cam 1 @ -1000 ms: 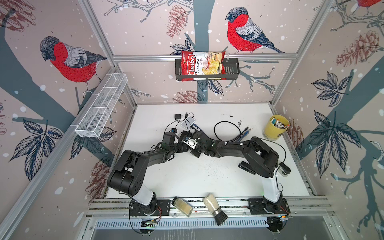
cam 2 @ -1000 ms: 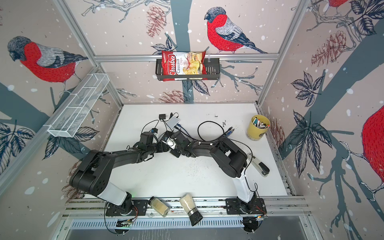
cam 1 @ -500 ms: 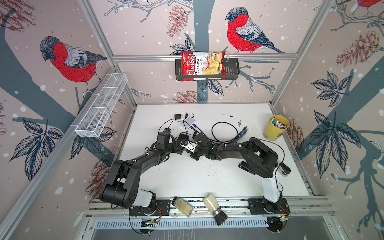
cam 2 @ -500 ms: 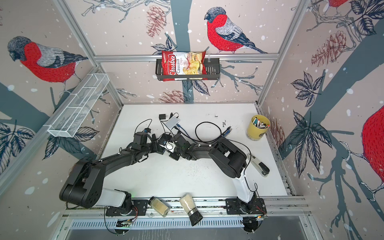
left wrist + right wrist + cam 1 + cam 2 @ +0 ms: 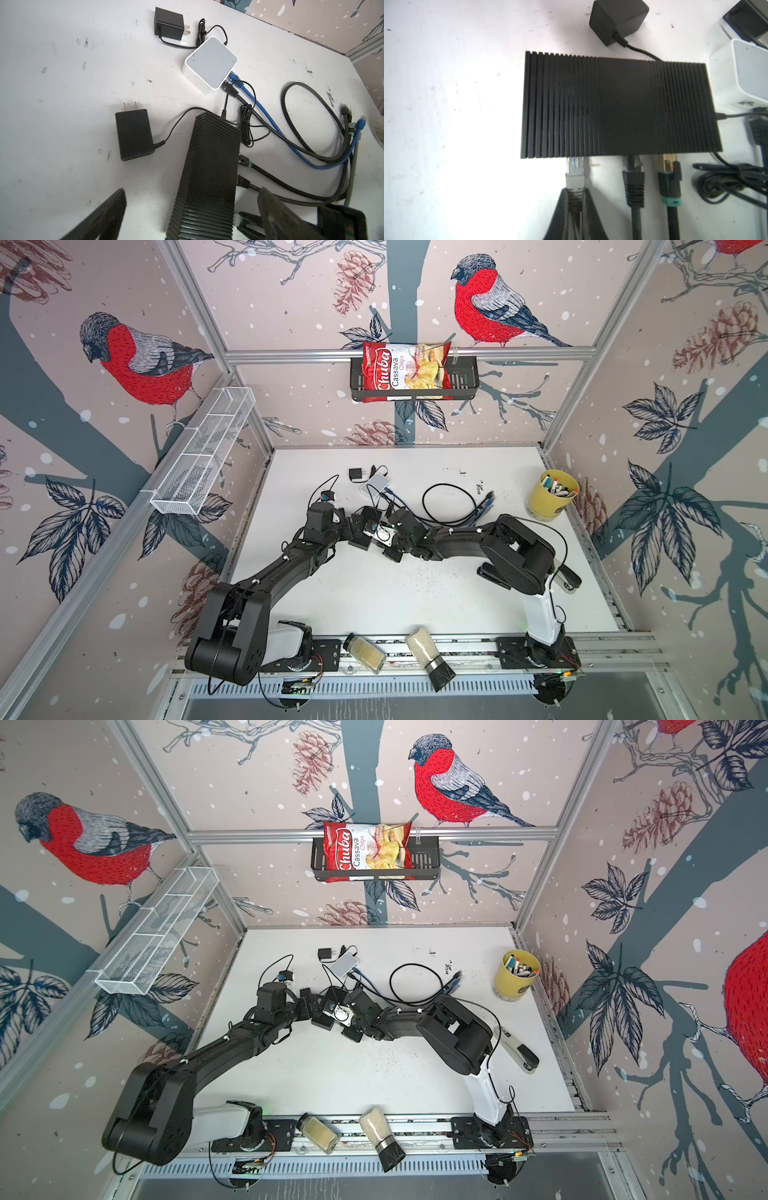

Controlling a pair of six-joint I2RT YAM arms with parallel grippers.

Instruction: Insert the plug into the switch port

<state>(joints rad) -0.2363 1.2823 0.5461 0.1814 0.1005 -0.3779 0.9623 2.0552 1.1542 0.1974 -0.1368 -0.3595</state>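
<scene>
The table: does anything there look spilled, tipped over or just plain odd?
Yes. A spice jar and a grinder seem to lie on their sides on the front rail, off the table rather than standing on it. Fine specks are scattered around the middle of the white table, like a small spill.

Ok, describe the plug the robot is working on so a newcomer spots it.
Find the black ribbed switch on the white table. Three plugs line one long edge. It's the plug in the right gripper, the only grey one; its neighbours are black.
</scene>
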